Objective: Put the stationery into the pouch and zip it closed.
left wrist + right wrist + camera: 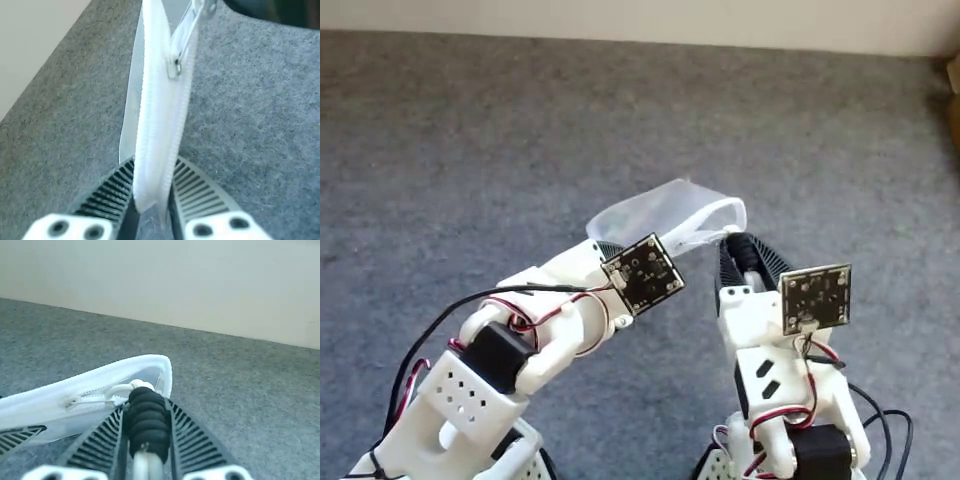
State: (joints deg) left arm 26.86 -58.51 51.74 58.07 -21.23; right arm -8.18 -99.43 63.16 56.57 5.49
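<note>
1. High view: the translucent white soft-plastic pouch point(665, 212) hangs between my two arms, and I judge it to be off the grey felt table cover point(470, 150). The left arm point(550, 310) comes up to the pouch's near-left end. The right gripper point(734, 244) meets its near-right corner. The skin is cloudy, so I cannot tell whether any stationery is inside.

2. Left wrist view: the left gripper point(152, 187) is clamped on one end of the pouch and pinches the white zip tape edge-on. The zip slider point(174, 67) sits partway along the tape, away from that end, and its pull leads on toward the other arm. The film beside the tape sags. I expect the pouch to be light, floppy and slippery, so the woven tape is a safer hold than the film.

3. Right wrist view: the right gripper point(145, 405) is closed tight on a black ribbed piece point(145, 430). A white cord point(117, 390) ties this piece to the slider, so I take it for the zip's handle. The pouch's rounded end lies just past these fingertips. With a body this soft, I would pull straight along the tape against the left grip, or the pouch will buckle. I cannot tell how much of the zip is closed.
</note>
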